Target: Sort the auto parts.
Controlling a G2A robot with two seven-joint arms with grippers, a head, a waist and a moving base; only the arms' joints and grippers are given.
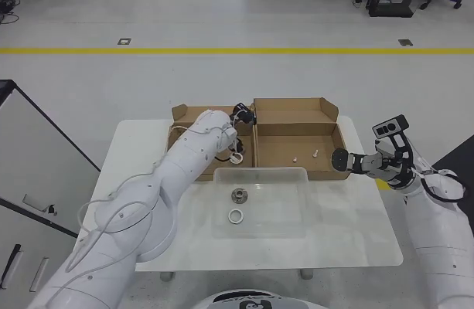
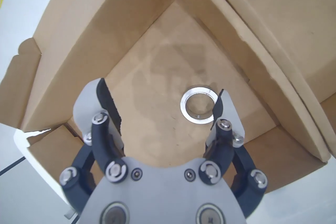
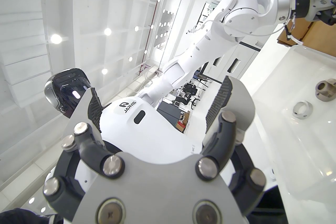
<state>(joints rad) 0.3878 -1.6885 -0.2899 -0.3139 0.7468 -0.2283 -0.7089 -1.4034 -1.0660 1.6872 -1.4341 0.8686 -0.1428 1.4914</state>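
Note:
My left gripper hangs open inside the left cardboard box, with nothing between its fingers. A silver ring lies flat on the box floor beside one fingertip. In the top view this gripper is at the box's right side. A clear tray in front of the boxes holds a grey flanged hub and a white ring. My right gripper stands open and empty off the table's right side. Its wrist view shows the hub and the ring in the tray.
The right cardboard box sits against the left one and holds two small pale parts. Both boxes have raised flaps at the back. The white table has bare room to the right of the tray.

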